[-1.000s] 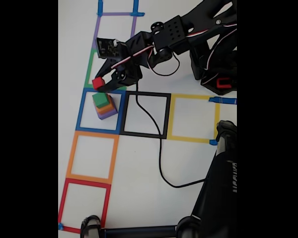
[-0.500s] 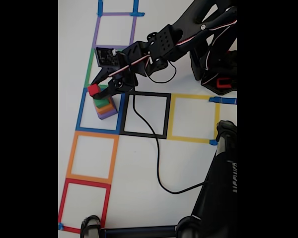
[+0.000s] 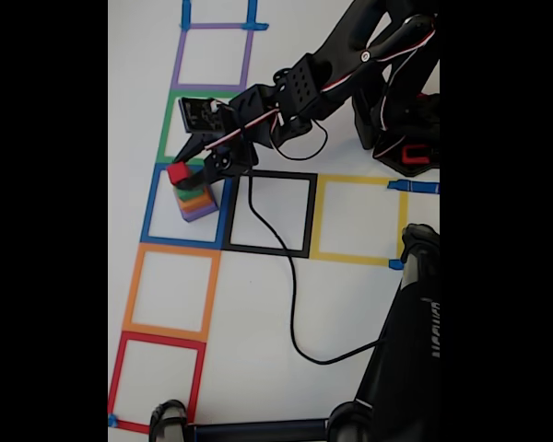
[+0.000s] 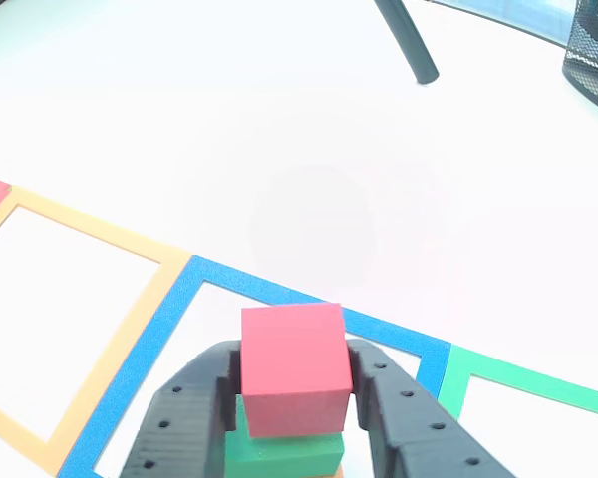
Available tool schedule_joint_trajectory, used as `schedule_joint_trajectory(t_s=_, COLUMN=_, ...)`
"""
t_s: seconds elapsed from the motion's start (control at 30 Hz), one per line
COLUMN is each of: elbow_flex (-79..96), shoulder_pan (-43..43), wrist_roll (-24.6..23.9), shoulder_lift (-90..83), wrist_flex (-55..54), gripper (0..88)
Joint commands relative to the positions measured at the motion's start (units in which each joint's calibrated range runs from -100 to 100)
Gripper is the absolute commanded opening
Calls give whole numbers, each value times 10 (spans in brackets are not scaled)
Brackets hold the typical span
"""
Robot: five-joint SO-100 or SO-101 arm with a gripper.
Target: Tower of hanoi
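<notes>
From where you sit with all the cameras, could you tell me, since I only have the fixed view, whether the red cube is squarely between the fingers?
Observer: Yes. In the other view the red cube sits between both fingers of the gripper, pressed on its left and right faces.
Operator: Thank you. Is it over the stack?
Observer: The green cube lies directly beneath it; I cannot tell whether they touch.
Operator: And which square is beyond it?
Observer: The blue tape square frames it, with the orange tape square to its left in that view.
</notes>
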Motion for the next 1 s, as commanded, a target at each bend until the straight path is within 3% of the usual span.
schedule_joint_trajectory(t_s=0.0, elbow_flex=-1, shoulder_pan=0, wrist_roll=7, shoulder_lift=-1, wrist_flex=-14, gripper=13)
schedule_joint_trajectory(t_s=0.97, elbow_flex=29, shoulder_pan=-6, wrist_roll=7, shoulder_lift=11, wrist_flex=-64, gripper=13)
